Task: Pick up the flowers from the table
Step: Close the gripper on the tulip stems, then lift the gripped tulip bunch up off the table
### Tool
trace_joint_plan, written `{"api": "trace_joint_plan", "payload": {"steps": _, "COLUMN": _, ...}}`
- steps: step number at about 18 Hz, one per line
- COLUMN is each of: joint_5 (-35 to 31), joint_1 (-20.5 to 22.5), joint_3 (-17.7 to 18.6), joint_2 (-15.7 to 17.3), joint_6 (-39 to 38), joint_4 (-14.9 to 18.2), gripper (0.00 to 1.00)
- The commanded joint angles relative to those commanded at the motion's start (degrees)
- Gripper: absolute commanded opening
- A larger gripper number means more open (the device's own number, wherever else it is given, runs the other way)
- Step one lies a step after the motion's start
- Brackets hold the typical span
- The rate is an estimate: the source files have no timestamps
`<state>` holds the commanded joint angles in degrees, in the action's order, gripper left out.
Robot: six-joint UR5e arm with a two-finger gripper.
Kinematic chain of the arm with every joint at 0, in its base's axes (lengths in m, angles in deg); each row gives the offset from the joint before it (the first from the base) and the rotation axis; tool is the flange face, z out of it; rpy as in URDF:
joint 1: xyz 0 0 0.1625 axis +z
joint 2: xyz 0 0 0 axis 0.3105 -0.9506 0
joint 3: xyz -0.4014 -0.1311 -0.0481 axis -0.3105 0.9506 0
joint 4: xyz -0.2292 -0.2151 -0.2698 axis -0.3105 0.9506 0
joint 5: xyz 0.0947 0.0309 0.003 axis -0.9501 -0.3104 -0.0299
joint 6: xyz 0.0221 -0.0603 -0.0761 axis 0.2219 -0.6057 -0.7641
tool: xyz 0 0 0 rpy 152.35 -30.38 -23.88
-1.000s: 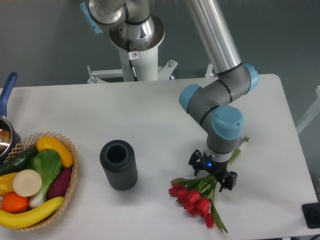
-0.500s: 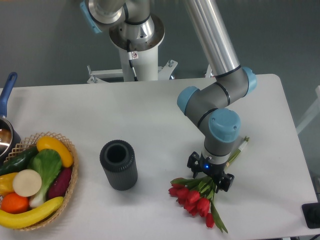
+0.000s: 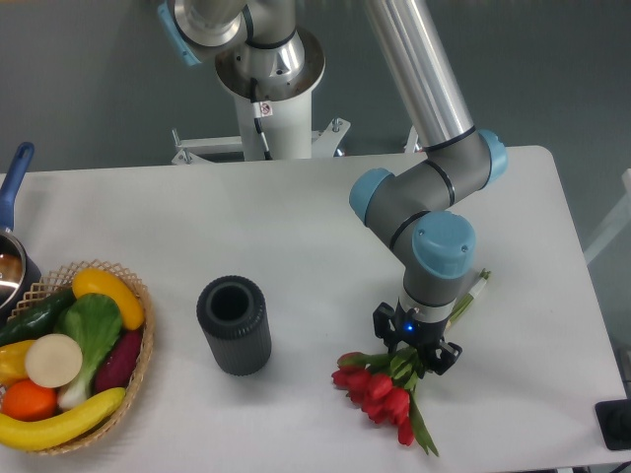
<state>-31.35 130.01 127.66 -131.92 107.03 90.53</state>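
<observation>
- Compared with a second ago, the gripper (image 3: 415, 345) looks narrower, its two black jaws drawn in towards each other, and the flowers (image 3: 380, 389) have shifted a little, the red heads and the long leaf tip now sitting slightly nearer the gripper.
- The flowers lie flat on the table (image 3: 296, 227), with the red heads just below and to the left of the gripper and the green stems running up under it and out to its upper right.
- The gripper points straight down over the middle of the stems, probably because that is the thinnest, firmest part to grasp, away from the soft blooms.
- The jaws appear pressed in against the stems from both sides, clamped on the bunch; the fingertips themselves are hidden among the leaves.
- The bunch seems to rest on the table, not yet lifted.
- A dark cup (image 3: 234, 324) stands well to the left of the gripper, and a basket (image 3: 128, 279) of fruit and vegetables sits farther left.
</observation>
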Motion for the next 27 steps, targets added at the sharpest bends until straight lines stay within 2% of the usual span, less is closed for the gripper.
{"api": "trace_joint_plan", "payload": {"steps": 5, "joint_5": 0.0, "joint_1": -0.1, "joint_3": -0.4, "joint_2": 0.5, "joint_6": -3.5, "joint_4": 0.0, "gripper": 0.23}}
{"api": "trace_joint_plan", "payload": {"steps": 10, "joint_5": 0.1, "joint_1": -0.2, "joint_3": -1.7, "joint_2": 1.2, "joint_6": -3.8, "joint_4": 0.0, "gripper": 0.23}}
{"api": "trace_joint_plan", "payload": {"steps": 12, "joint_5": 1.3, "joint_1": -0.2, "joint_3": -2.7, "joint_2": 2.6, "joint_6": -4.8, "joint_4": 0.0, "gripper": 0.23}}
{"api": "trace_joint_plan", "payload": {"steps": 20, "joint_5": 11.8, "joint_1": 2.0, "joint_3": -5.3, "joint_2": 11.2, "joint_6": -13.2, "joint_4": -0.2, "gripper": 0.23}}
{"api": "trace_joint_plan", "payload": {"steps": 27, "joint_5": 28.3, "joint_1": 6.7, "joint_3": -7.8, "joint_2": 16.0, "joint_6": -21.6, "joint_4": -0.3, "gripper": 0.23}}
